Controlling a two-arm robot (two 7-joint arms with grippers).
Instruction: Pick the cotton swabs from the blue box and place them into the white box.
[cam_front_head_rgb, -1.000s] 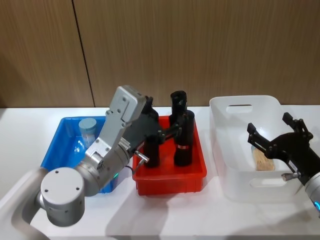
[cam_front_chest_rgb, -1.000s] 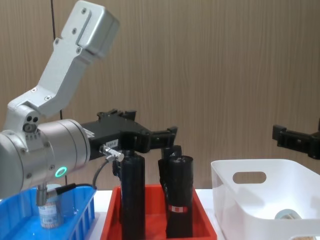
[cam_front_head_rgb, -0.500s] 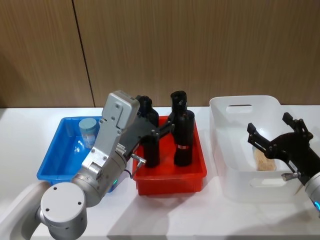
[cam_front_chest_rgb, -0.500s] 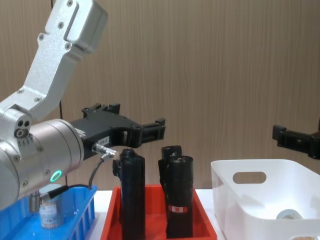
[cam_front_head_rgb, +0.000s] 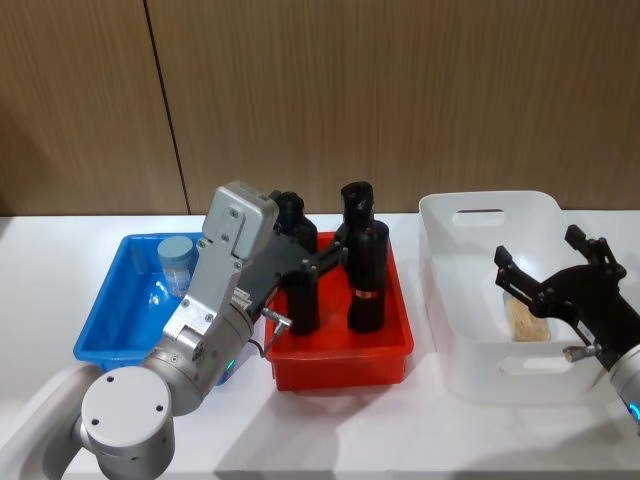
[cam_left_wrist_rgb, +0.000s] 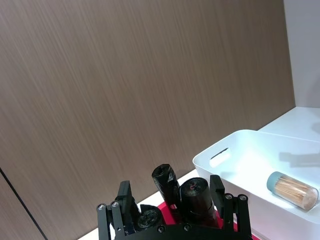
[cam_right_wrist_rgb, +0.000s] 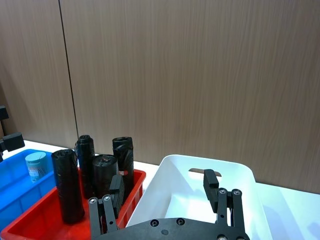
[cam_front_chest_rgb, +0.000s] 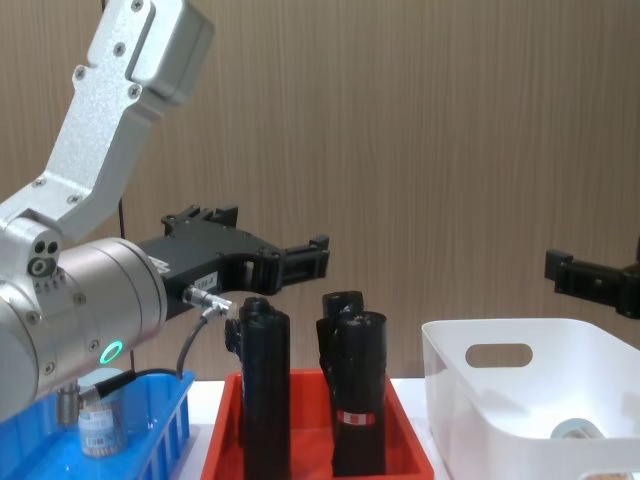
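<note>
Cotton swabs (cam_left_wrist_rgb: 292, 186) in white box (cam_left_wrist_rgb: 255, 160) (flat), blue box (cam_front_head_rgb: 115, 310) (upright)

Robot test station in a lab-style room.
A plain white table (cam_front_head_rgb: 330, 430) stands against a brown wood-panelled wall (cam_front_head_rgb: 400, 100); a blue box (cam_front_head_rgb: 108, 305), red tray (cam_front_head_rgb: 340, 365) and white box (cam_front_head_rgb: 480, 375) sit in a row on it.

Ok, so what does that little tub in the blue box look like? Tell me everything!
The cotton swab tub is a small round tub that looks like clear plastic. It has a flat, pale blue-grey lid on top and a small printed label on its side. It stands upright on the floor of the blue box, close to the back wall. It is alone in there, and nothing is gripping it.
</note>
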